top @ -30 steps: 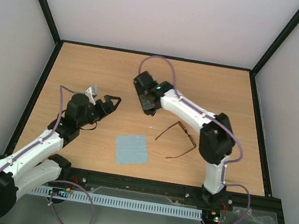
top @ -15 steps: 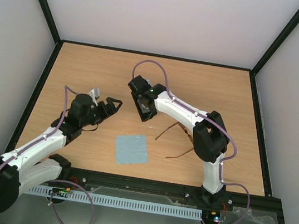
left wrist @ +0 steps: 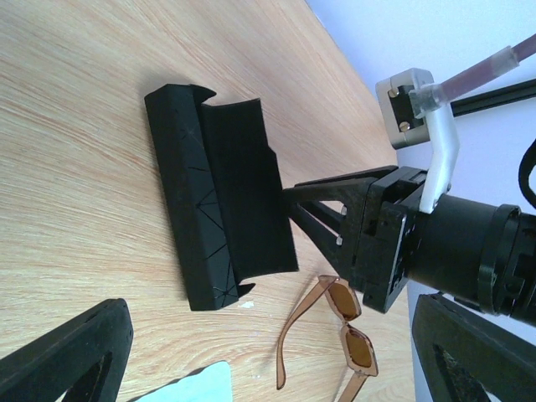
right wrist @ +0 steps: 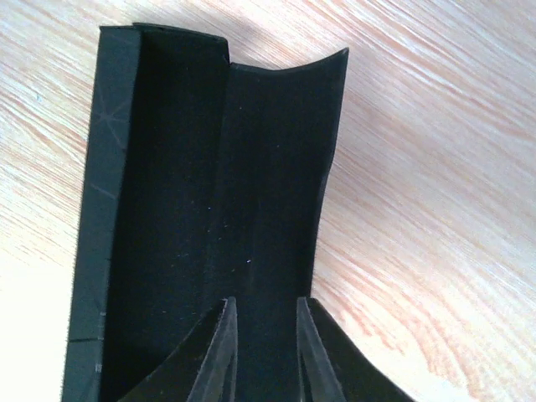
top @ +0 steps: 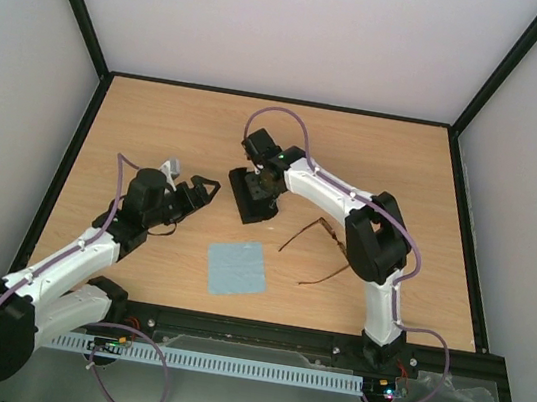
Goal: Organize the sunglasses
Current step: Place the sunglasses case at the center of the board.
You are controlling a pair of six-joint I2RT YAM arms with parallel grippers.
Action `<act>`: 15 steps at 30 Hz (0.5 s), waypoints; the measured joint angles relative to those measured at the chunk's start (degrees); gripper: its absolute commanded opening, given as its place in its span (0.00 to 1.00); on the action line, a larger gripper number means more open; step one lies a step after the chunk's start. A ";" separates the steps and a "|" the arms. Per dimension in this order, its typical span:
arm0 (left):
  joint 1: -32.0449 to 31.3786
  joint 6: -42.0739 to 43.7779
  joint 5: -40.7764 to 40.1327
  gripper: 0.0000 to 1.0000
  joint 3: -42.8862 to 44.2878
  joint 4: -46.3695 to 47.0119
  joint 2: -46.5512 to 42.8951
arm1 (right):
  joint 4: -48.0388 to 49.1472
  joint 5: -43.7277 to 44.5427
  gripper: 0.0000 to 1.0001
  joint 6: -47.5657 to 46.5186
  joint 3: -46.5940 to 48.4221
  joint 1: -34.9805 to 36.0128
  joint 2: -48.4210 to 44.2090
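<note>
One black case (left wrist: 222, 197) (under right gripper (right wrist: 265, 303)) beside sunglasses (left wrist: 347, 322)

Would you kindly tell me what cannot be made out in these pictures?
Right wrist view: whether the right gripper pinches the black case; its fingers are blurred.
Left wrist view: one temple of the sunglasses and most of the blue cloth, cut by the bottom edge.
Top view: the sunglasses' front, partly behind the right arm.
</note>
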 measured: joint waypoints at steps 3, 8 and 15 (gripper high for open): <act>0.00 0.22 0.00 0.94 0.00 -0.02 0.68 | 0.52 -1.44 0.36 -0.48 0.00 -0.59 0.48; 0.00 0.72 0.00 0.94 0.11 -0.42 1.64 | 1.55 -2.19 0.42 -0.24 -1.27 -0.70 0.46; 0.07 1.22 -0.02 0.97 0.26 -0.55 2.93 | 3.69 -4.79 0.25 3.69 -13.62 -0.70 -10.25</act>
